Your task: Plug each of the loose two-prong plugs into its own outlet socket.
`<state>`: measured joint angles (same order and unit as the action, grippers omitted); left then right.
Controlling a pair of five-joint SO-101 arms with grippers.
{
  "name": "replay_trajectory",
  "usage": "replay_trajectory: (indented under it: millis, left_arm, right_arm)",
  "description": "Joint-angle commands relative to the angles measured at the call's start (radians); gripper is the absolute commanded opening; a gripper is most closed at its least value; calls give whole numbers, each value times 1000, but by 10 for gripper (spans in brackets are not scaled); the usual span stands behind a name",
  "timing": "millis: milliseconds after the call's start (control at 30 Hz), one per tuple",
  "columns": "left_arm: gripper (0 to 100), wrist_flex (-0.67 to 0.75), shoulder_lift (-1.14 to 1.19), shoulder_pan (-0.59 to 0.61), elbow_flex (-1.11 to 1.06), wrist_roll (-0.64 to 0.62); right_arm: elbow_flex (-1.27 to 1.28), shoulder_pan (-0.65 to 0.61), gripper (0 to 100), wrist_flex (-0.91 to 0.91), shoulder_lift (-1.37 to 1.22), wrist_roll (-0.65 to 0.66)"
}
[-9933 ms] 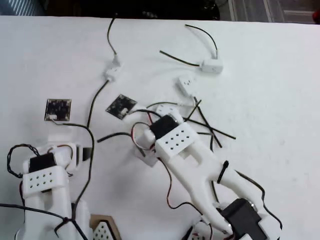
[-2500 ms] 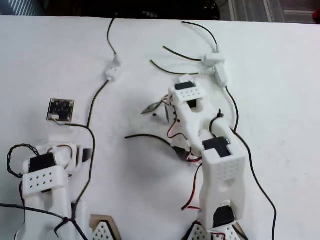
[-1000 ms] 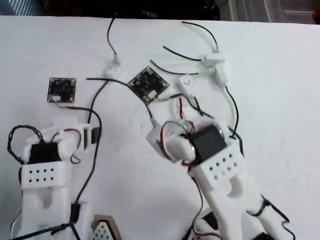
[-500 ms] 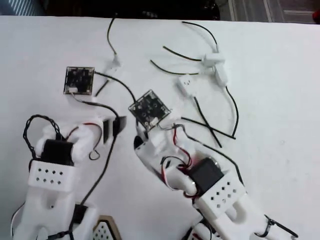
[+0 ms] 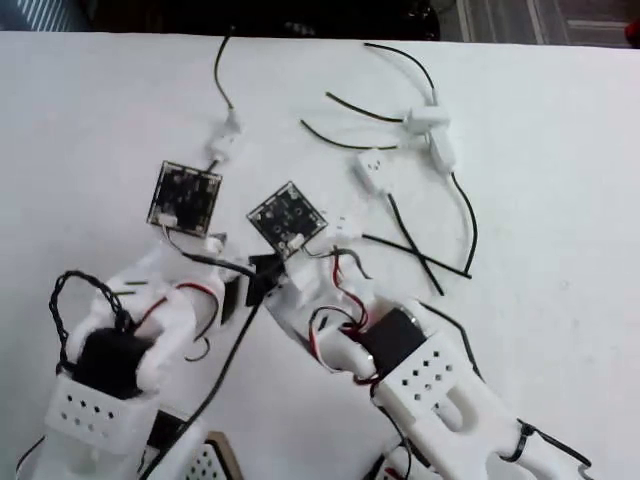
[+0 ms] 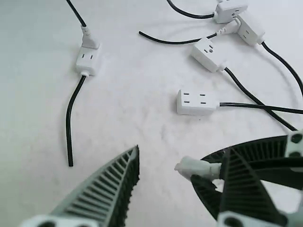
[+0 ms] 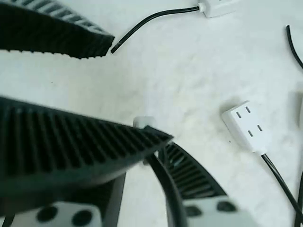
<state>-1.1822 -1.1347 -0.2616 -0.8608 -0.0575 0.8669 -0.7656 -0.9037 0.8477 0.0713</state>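
Near the middle of the table (image 5: 100, 100), close in front of both arms, we see the right gripper (image 7: 158, 142) clamped on a small white two-prong plug (image 7: 143, 124). The plug's black cord (image 7: 165, 184) runs back under that gripper. The left gripper (image 5: 245, 283) sits just beside it. Its jaws are wide apart and hold nothing.

We think the step now is to bring this plug to a free outlet. The nearest free outlet (image 6: 198, 101) lies a little way beyond the plug, and its slots show plainly. A second free outlet (image 6: 208, 51) lies farther off.

To do this well, we would first turn the plug so its front faces the slots. Then we would line it up with one pair of slots and push straight in, not at a slant. The outlet looks light and may slide away. The empty left gripper could hold it steady.

The plug lies almost flat, with its long way level with the table. Its free end sticks out past the jaw tips and points across toward the left gripper, not at the outlet. We cannot make out the prongs.
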Motion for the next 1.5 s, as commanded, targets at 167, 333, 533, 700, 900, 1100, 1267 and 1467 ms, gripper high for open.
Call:
replay_trajectory:
  millis: [167,333,533,700,900,1100,1267,1467]
  left_arm:
    - [283,35,-24,137,-21,25]
    - [283,35,-1,159,-21,135]
    - [315,35,274,147,107,342]
    - [313,34,567,56,290,614]
    - [313,35,837,-44,525,844]
    - [313,35,1109,-108,746,973]
    - [312,35,1343,-154,931,997]
    - [312,28,1587,-182,1129,1062]
  right_arm:
    - [-11,139,17,31,1,-9]
    - [-9,351,17,99,-8,-63]
    - [28,585,17,245,-10,-241]
    - [140,705,17,455,-10,-278]
    - [158,800,17,503,-8,-288]
    - [158,854,17,522,-8,-328]
    - [158,854,17,522,-8,-328]
    - [158,854,17,522,-8,-328]
